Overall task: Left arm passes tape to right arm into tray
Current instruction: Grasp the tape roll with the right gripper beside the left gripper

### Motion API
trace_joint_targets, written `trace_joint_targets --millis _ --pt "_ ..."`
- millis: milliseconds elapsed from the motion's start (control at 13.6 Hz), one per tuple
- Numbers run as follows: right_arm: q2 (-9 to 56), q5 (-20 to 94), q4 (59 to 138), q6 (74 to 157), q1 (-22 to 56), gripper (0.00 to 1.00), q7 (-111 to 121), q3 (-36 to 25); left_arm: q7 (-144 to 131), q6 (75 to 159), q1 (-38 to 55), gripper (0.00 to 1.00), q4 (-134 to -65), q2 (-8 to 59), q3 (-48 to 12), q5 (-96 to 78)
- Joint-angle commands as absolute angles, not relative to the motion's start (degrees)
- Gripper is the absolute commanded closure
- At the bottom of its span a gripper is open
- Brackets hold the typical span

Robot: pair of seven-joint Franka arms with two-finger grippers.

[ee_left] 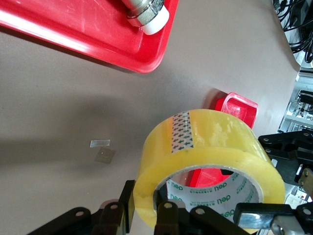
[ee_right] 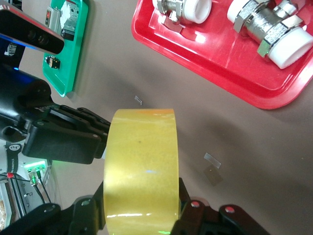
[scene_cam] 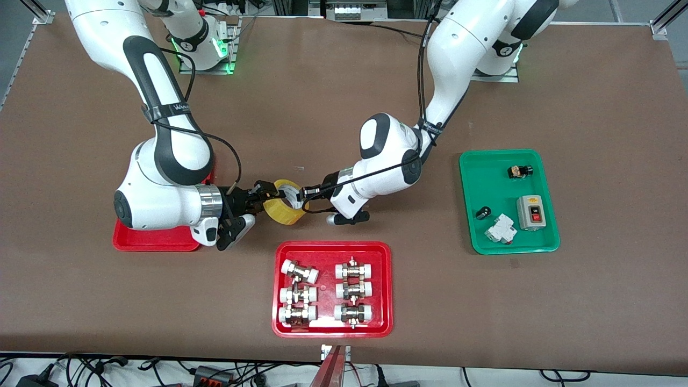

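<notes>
The yellow tape point(scene_cam: 290, 212) hangs in the air over bare table between the two grippers. My left gripper point(scene_cam: 299, 196) is shut on the roll's wall, one finger inside the pale core and one outside point(ee_left: 146, 205). My right gripper point(scene_cam: 267, 194) is shut across the roll's width, a finger on each flat side point(ee_right: 140, 200). In the left wrist view the tape point(ee_left: 210, 142) fills the foreground; in the right wrist view it point(ee_right: 142, 147) stands edge-on. The plain red tray point(scene_cam: 156, 239) lies under the right arm, mostly hidden by it; one corner point(ee_left: 239, 107) shows past the tape.
A red tray of white-capped metal fittings point(scene_cam: 333, 322) lies nearer the front camera than the tape. A green tray point(scene_cam: 508, 244) with small electrical parts sits toward the left arm's end. A scrap of clear tape point(ee_left: 100, 143) lies on the brown table.
</notes>
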State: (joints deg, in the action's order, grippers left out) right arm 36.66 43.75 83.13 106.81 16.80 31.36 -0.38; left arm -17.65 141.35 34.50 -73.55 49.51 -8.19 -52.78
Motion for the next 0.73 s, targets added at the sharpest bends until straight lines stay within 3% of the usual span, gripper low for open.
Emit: trace_joint_targets --millis 0,73,147,513,659 --pt "36.7 44.1 81.9 105.6 16.4 0.74 30.4 -0.1 -16.1 141.7 34.8 0.99 -72.4 50.3 -7.9 -54.5" --pt "36.7 44.1 81.9 105.6 16.4 0.74 30.4 -0.1 -16.2 141.6 34.7 0.8 -72.4 50.3 -7.9 -54.5" --pt "36.7 44.1 81.9 105.6 16.4 0.74 30.6 -0.1 -16.1 141.7 34.7 0.01 -72.6 49.9 -7.7 -54.1" --pt "36.7 42.8 81.9 105.6 16.3 0.74 30.4 -0.1 -16.3 140.2 29.7 0.0 -73.6 44.4 -5.2 -43.4" --pt "36.9 40.9 82.0 105.6 15.3 0.74 30.4 -0.5 -16.3 132.9 25.4 0.0 -75.4 40.5 -5.2 -34.7"
